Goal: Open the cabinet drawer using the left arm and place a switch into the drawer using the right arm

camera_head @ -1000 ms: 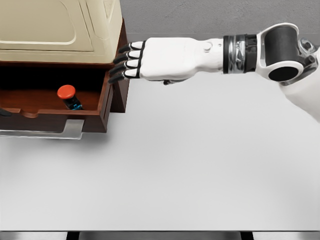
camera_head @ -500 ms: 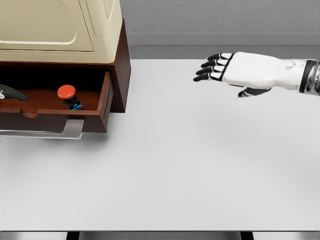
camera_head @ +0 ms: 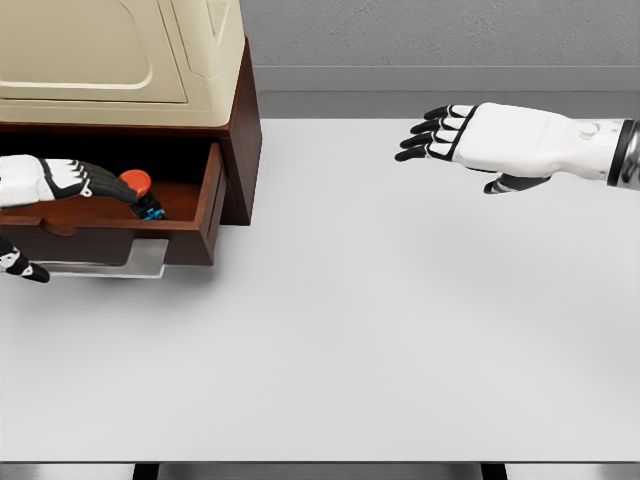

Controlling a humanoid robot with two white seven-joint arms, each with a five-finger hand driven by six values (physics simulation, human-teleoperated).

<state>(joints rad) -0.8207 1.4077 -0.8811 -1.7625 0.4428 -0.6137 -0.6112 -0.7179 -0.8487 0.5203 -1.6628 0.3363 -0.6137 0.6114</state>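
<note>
The drawer (camera_head: 110,225) of the cabinet (camera_head: 240,130) stands pulled out over the worktop (camera_head: 350,340), and the switch (camera_head: 140,192) already lies inside it, toward the right end, its red cap up and to the left and its dark body slanting down to the right. Judged from that, both parts of the task look done.

The left hand (camera_head: 45,180) reaches in from the left edge over the drawer, fingers extended and loosely together, gripping nothing; its dark fingertips end just beside the red cap (whether they touch it cannot be told). A thumb tip shows lower down, by the drawer's clear handle (camera_head: 110,268).

The right hand (camera_head: 480,140) hovers over the far right of the worktop, well apart from the cabinet, fingers stretched out toward the left and empty, thumb hanging below.

The switch lies far to the left of the right hand, so the left hand is much the nearer; any further push on the drawer would likely fall to it.
</note>
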